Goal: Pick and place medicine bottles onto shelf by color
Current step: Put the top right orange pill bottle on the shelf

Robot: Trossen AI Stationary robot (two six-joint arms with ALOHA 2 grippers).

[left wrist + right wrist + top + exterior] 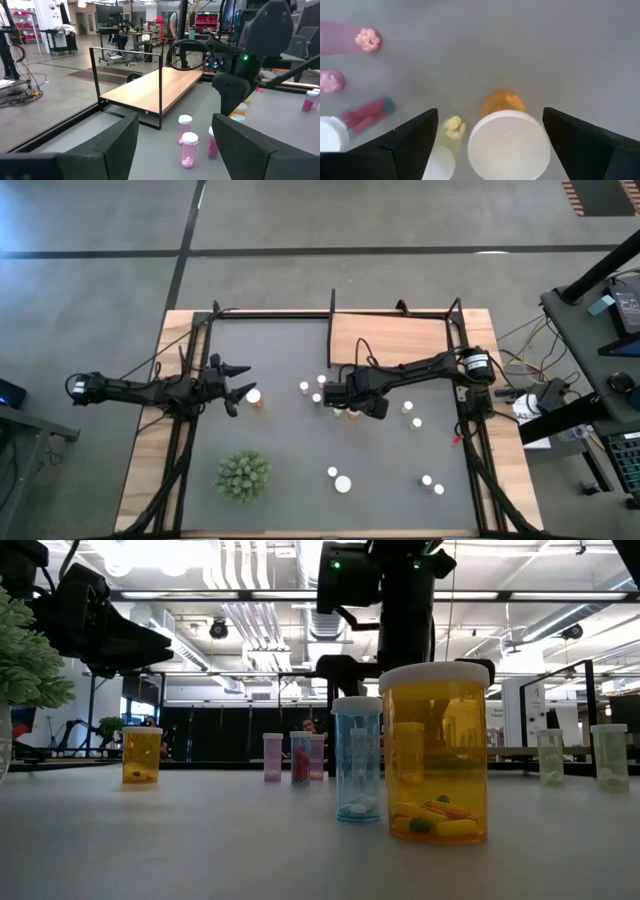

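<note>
My right gripper [350, 402] hangs open over the middle of the dark mat, fingers pointing down. In the right wrist view its fingers [490, 122] stand on either side of a wide orange bottle with a white cap [509, 145], without touching it. A small yellowish bottle [451, 131] stands right beside that bottle. My left gripper [238, 380] is open and empty at the mat's left, next to an orange bottle [254, 396]. Pink bottles [318, 388] stand upright just left of my right gripper. The light-wood shelf [390, 338] sits at the far right.
A green spiky plant [243, 476] stands near the front left. More bottles stand in pairs at the right [411, 414], the front middle [338, 478] and the front right [432, 484]. Black frame posts [160, 97] edge the shelf.
</note>
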